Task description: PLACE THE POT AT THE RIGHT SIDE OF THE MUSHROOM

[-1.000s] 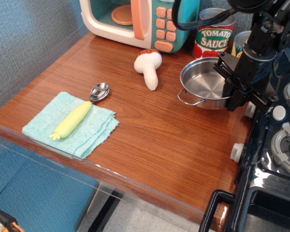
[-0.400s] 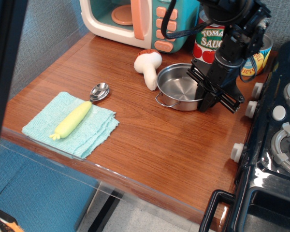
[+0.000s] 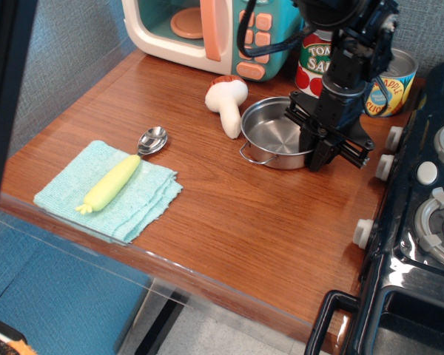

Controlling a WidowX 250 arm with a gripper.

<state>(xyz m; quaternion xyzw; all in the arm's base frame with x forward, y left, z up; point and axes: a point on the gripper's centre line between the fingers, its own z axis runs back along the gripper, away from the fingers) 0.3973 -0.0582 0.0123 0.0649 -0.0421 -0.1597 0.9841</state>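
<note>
One pot [image 3: 274,133], one mushroom [image 3: 227,103] beside it, hand [image 3: 316,148] on rim

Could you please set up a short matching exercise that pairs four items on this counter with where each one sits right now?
Things:
1. pot
2. mushroom
3. spoon
4. yellow vegetable toy

Places:
A. lying on the folded teal cloth
B. in front of the toy microwave, cap toward it
C. just right of the mushroom, with the gripper at its right rim
D. on bare wood, its bowl past the cloth's far edge

Pairs: 1-C, 2-B, 3-D, 4-A
</note>
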